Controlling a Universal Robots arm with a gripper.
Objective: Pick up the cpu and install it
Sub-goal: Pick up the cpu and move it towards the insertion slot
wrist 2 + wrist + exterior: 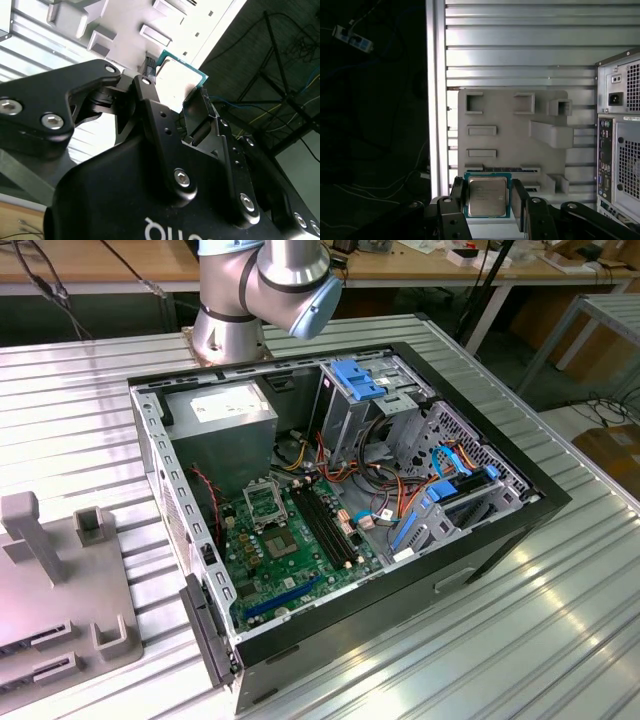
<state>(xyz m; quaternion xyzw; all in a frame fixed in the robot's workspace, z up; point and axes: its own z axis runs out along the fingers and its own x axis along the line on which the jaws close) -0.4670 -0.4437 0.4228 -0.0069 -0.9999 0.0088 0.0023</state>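
Note:
The cpu (487, 196), a square chip with a silver lid and a green rim, sits between the black fingers of my gripper (488, 200), which is shut on its two opposite edges. In the second wrist view the cpu (183, 80) shows from the side, pinched in the gripper (175, 86) and lifted off the grey fixture. The open computer case (500, 540) lies on its side in the exterior view, with the green motherboard (290, 555) and its bare cpu socket (262, 504) facing up.
A grey parts fixture (515, 135) with slots and posts lies below the gripper on the ribbed metal table (520, 45); it is at the exterior view's left (50, 580). The case's rear panel (620, 145) is beside it. The table edge (436, 100) drops to dark floor.

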